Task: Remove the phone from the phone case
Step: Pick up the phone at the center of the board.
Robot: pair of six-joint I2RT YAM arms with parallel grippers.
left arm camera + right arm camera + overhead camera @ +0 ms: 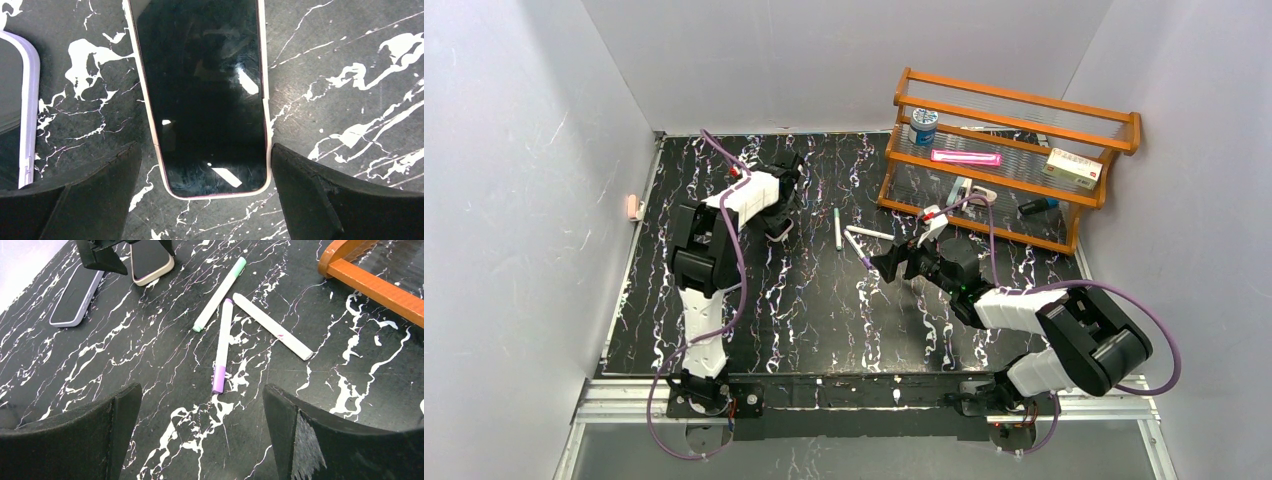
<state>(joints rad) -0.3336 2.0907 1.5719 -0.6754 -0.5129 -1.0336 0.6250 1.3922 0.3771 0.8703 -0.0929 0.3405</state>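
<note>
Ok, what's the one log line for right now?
left hand: open, straddling phone | right hand: open, near markers | phone: not yet out of cream case

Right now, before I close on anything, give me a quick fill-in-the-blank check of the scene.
1. The left fingers stand ___ on either side of the cream-rimmed phone.
2. ___ pens lie on the table.
3. The pen nearest the right fingers has a ___ end.
4. The wooden rack stands on the robot's ___ side.
Missing words: open; three; purple; right.
</note>
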